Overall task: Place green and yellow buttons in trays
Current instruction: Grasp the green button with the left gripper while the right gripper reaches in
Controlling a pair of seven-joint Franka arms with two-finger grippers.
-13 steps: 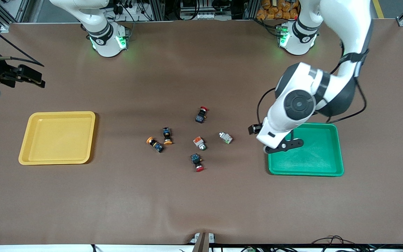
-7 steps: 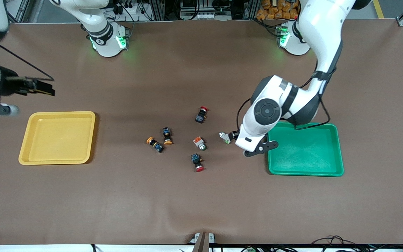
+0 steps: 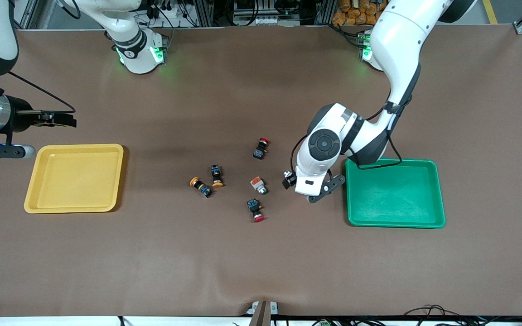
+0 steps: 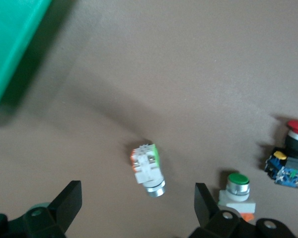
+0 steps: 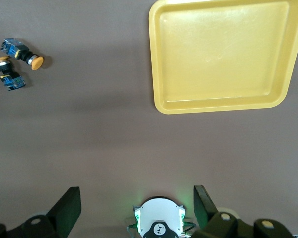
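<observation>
L gripper (image 4: 134, 208) hangs over the table w/ fingers (image 4: 68, 201) spread wide, gripping nothing; directly under it lies a white button (image 4: 148, 167), on its side, green patch on the body, metal collar. In the front view that button is mostly hidden by the L arm's wrist. It sits just beside the green tray (image 3: 437, 194), toward the table's middle, not in it. Green tray holds nothing.

Orange-block button (image 3: 258, 184) w/ green cap stands near the white one, toward the R arm's end. Two yellow-cap buttons (image 3: 206, 181) lie side by side, closer to the yellow tray (image 3: 32, 190) but well apart from it. Yellow tray holds nothing.

Two red-cap switches: one (image 3: 261, 148) farther from the front camera than the orange-block button, one (image 3: 255, 210) nearer.

R gripper (image 5: 136, 206) is up over the table near the yellow tray's edge, fingers apart, holding nothing.
</observation>
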